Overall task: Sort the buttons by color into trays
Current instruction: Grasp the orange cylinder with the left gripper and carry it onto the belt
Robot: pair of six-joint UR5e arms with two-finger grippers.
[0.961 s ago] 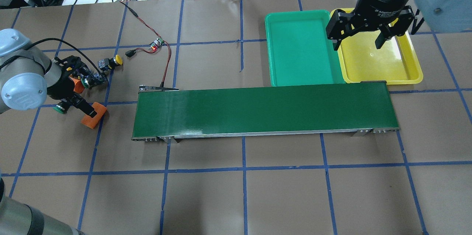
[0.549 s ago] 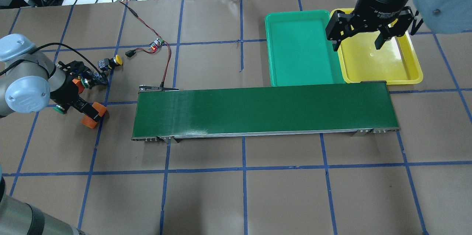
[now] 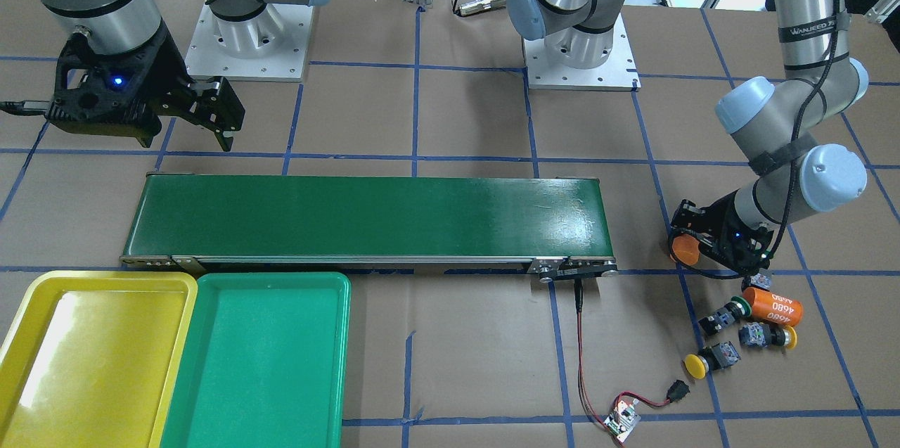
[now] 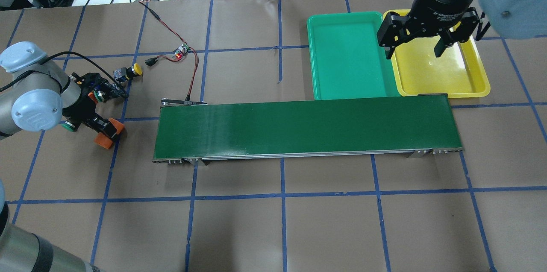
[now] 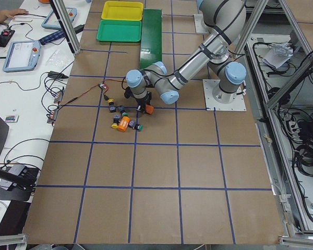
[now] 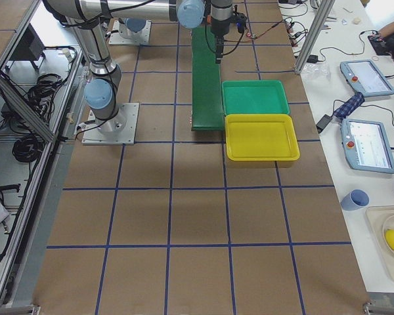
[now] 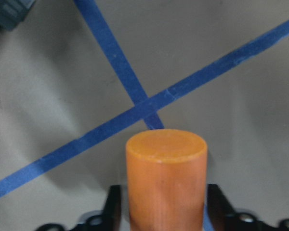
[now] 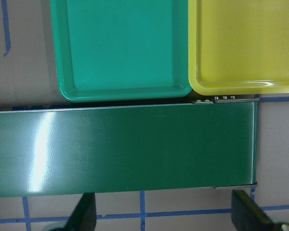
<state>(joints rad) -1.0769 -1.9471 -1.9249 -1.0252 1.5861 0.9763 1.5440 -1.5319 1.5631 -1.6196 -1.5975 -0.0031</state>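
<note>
Our left gripper (image 7: 165,211) is clamped on an orange cylinder (image 7: 166,163), not on a button, low over the paper past the conveyor belt (image 3: 365,216). Our right gripper (image 4: 413,49) hangs with its fingers spread wide at the belt's tray end. Neither the yellow tray (image 3: 98,363) nor the green tray (image 3: 260,363) holds a button.

The buttons lie on their sides near the left gripper. A green-capped button (image 3: 724,314) sits just beside a second orange cylinder (image 3: 773,306). A yellow-capped button (image 3: 710,358) and a second yellow-capped button (image 3: 770,337) are close by, and a fourth button (image 4: 67,126) shows its green cap under the left wrist.

We judge them light, rigid plastic. The round glossy caps would likely slip or roll, so we would grip across the flat sides of the blocky body. The cluster is tight, and a neighbour could be nudged.
</note>
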